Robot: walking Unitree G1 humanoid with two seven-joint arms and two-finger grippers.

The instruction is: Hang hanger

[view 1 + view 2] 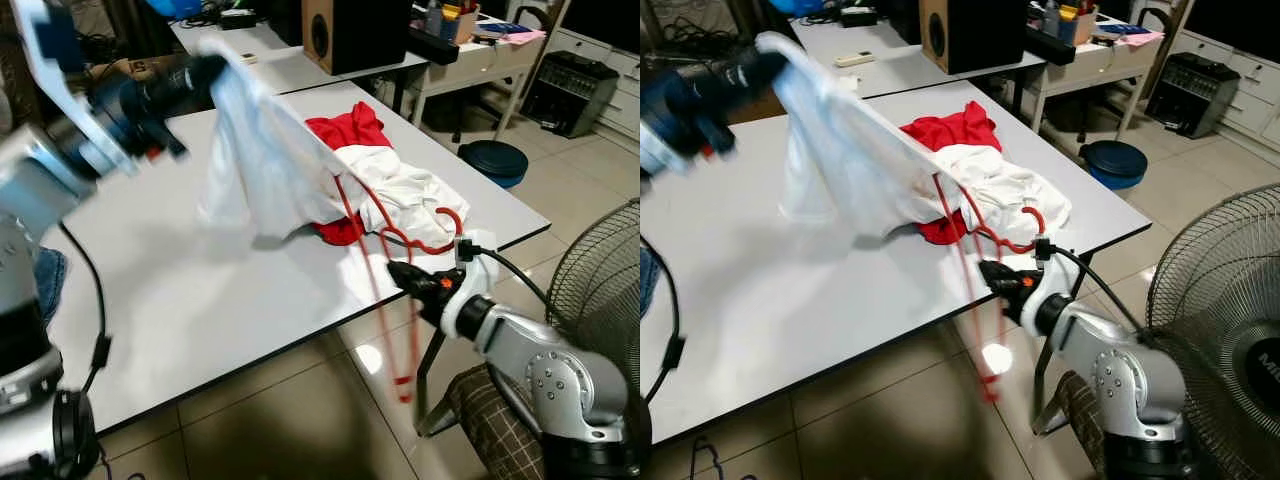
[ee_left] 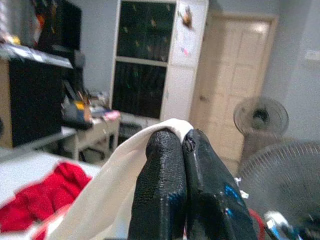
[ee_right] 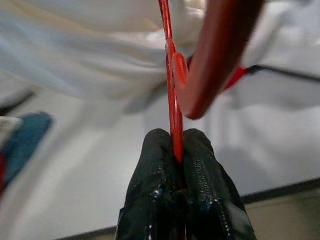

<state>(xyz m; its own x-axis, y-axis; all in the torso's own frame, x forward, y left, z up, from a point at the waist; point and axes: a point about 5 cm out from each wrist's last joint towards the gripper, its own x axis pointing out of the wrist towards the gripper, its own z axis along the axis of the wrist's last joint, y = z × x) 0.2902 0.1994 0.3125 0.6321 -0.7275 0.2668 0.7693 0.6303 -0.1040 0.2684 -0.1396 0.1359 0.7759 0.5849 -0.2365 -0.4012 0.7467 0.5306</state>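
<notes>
Left gripper [image 2: 182, 145] raised above white rectangular table [image 1: 200, 300], fingers pressed together, pinching corner of white cloth garment [image 1: 255, 165]; garment hangs from it down toward table.

Right gripper [image 3: 176, 150] at table's near edge, fingers closed tight on thin red plastic hanger [image 1: 385, 290]. Hanger partly over table edge, blurred, its upper part reaching into garment.

Red cloth [image 1: 348, 128] lies on table beside hanging garment.
</notes>
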